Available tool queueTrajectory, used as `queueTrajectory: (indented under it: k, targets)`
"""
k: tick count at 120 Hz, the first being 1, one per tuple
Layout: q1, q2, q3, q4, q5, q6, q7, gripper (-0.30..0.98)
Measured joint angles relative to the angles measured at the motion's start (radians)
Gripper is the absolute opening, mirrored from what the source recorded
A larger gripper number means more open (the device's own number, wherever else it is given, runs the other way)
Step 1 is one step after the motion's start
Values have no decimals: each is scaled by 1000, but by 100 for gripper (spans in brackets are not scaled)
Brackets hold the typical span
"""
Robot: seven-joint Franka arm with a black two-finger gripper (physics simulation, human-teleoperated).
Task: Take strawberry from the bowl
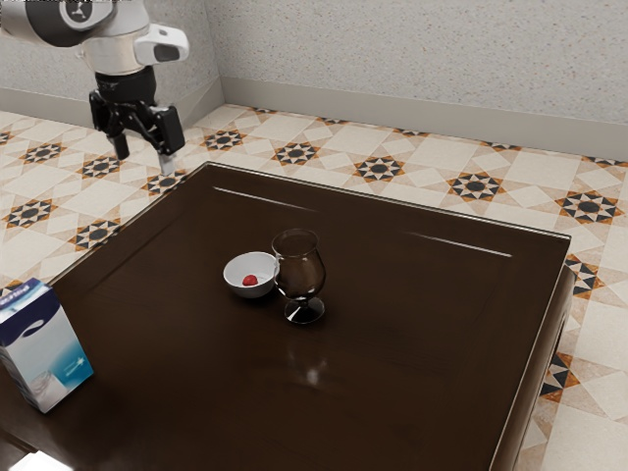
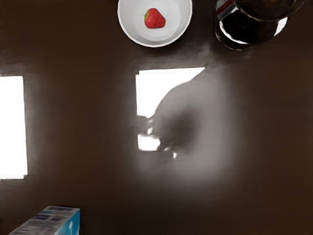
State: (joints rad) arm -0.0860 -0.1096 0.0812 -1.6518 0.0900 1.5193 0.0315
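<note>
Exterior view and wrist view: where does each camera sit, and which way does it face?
Exterior view: beside the arm, looking down across the table; the arm and its open end effector show.
Wrist view: on the arm's hand, facing down at the tabletop.
Both share: strawberry, bowl, stemmed glass, carton.

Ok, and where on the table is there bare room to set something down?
The glossy dark-brown table is bare between the blue-and-white carton and the round white bowl, and from the transparent stemmed glass to the table's edge at the exterior view's right. Crowded: bowl and glass, with a narrow gap between them.
</note>
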Motion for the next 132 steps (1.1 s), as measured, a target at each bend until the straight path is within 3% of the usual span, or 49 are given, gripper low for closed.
queueTrajectory:
  k: [15,28,37,50,77,132]
  targets:
    - [15,-2,2,-22,18,-5,15,68]
    - [49,-25,3,-207,21,9,23,69]
    - [49,-50,3,-355,26,71,25,69]
    - [46,18,3,-402,31,196,29,69]
    - [48,284,8,-203,36,400,94,69]
    - [75,524,-7,-8,93,519,750,68]
